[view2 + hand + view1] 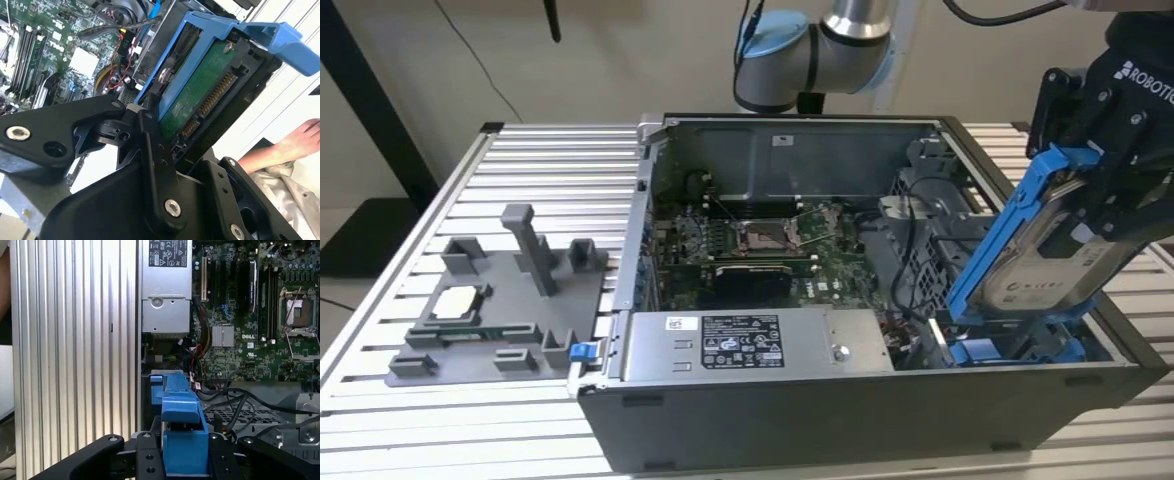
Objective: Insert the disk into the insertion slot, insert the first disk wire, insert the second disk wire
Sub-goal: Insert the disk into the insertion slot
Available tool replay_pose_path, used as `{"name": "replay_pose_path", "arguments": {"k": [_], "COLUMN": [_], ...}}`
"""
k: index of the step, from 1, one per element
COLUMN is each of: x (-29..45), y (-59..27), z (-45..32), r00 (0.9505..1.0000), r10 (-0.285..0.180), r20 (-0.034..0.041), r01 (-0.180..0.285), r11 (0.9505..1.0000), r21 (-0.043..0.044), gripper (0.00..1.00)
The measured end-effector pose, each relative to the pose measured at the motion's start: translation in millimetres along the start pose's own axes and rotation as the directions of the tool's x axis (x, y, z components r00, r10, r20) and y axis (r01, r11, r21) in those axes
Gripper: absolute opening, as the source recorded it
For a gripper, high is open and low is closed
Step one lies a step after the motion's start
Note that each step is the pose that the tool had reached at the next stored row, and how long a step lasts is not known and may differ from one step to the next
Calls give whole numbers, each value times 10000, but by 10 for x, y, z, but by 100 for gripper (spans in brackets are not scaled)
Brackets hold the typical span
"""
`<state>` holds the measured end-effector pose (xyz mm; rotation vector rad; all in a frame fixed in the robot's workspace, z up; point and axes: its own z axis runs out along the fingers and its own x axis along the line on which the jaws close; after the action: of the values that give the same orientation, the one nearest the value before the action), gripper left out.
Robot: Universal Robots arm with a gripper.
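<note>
The disk [1051, 262] is a silver-grey drive with a white label, clipped in a bright blue frame [1001, 235]. My gripper [1098, 205] is shut on its upper part. The disk hangs tilted over the front corner of the open computer case on the exterior view's right. Its lower end is still above the insertion slot [1014, 345], a grey drive cage with blue fittings. In the second wrist view the disk's green circuit board [200, 95] and connector face the camera, beside a black finger [155, 150]. In the first wrist view the blue frame [180, 410] stands between the fingers. Loose black cables [907, 265] lie beside the cage.
The case holds a motherboard [747, 235] and a grey power supply [747, 342] along its front wall. On the slatted metal table [520, 160], a grey fixture [494, 310] with posts stands on the exterior view's left. A person's hand [302, 135] rests near the case.
</note>
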<state>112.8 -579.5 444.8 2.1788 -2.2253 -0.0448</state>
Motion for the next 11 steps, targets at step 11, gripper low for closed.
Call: {"name": "replay_pose_path", "arguments": {"k": [11], "x": [1], "y": [-14], "z": [90], "r00": [10000], "r10": [1], "r20": [6], "r01": [-1], "r11": [10000], "r21": [0], "gripper": [0]}}
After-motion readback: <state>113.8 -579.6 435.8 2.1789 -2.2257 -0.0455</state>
